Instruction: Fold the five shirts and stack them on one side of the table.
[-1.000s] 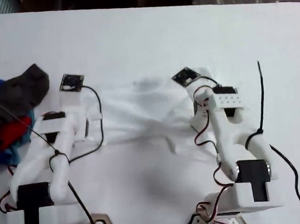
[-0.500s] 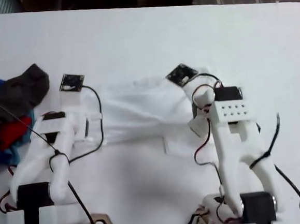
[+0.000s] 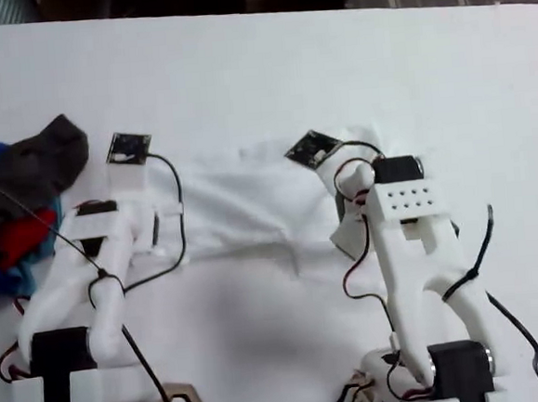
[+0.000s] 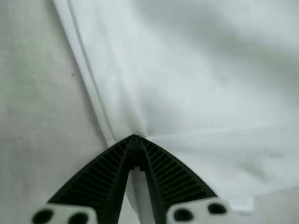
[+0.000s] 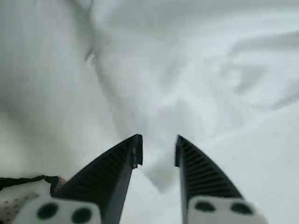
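Nothing here can be read: no word, number, brand or sign. The dark camera board (image 3: 129, 148) on the left arm's wrist and the second dark board (image 3: 308, 149) on the right arm's wrist are too small to show any print. A pale rectangle (image 4: 241, 204) at the edge of the white shirt (image 4: 201, 70) may be a sewn label, but no lettering shows on it.

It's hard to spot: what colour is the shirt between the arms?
The shirt is white; high view.
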Robot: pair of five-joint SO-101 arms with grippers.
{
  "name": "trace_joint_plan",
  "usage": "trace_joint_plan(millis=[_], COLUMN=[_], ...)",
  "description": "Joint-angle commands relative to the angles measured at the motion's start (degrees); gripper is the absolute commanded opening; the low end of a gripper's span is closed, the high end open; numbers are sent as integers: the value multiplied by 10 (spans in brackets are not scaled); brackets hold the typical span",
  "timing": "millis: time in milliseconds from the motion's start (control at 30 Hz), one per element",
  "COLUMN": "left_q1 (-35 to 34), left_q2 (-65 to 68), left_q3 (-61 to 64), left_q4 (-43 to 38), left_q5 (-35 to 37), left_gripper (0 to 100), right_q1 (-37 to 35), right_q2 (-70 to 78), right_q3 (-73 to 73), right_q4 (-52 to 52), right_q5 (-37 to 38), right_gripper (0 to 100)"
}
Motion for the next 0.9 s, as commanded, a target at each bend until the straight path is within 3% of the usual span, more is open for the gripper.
trace_joint_plan(millis=[0,167,333,500,667,867], left_q1=[-1,-1,-1,-1,-1,-1], left_q2=[-19,-19,-19,-19,-19,-19], left_q3=[-2,-2,-2,-2,-2,-2], left_q4=[-10,-10,-10,-10,-10,-10], left_q5=[5,5,5,5,5,5], left_gripper=[26,26,26,26,26,26], right_q1=[-3,-11,-75,-113,-112,-113], right_q2=[-11,-33,-33,-31,-31,14], right_q3=[-33,-47,4,83,142,151], right_q4=[-3,-8,20,-100,-230,-278], right_q5=[2,-3,3,-4,-71,-97], right_gripper=[250,255,189,184,184,184])
